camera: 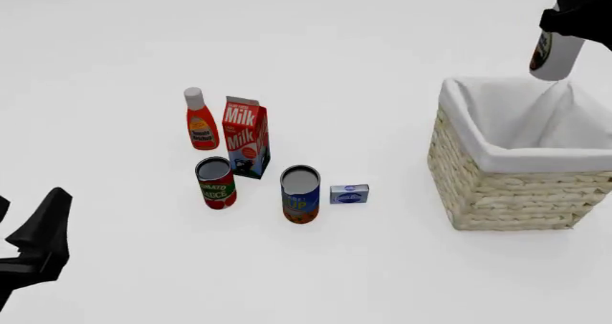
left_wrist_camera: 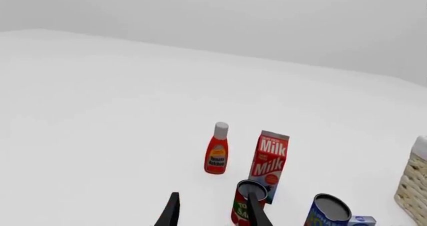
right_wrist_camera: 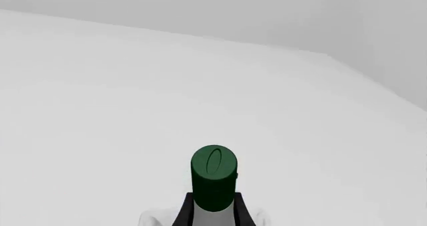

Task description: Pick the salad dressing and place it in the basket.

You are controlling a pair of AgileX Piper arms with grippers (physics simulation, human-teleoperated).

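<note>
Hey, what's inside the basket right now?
Only the white cloth lining shows inside the basket; no groceries visible. Its near wall hides the floor. The salad dressing hangs above the far rim, held by the right end effector.

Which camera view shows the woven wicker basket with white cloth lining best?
The front view: most of the square woven wicker basket with white cloth lining is visible there, right of the groceries. The left wrist view catches only a strip of its woven wall at the picture's edge. The right wrist view shows none of it clearly.
</note>
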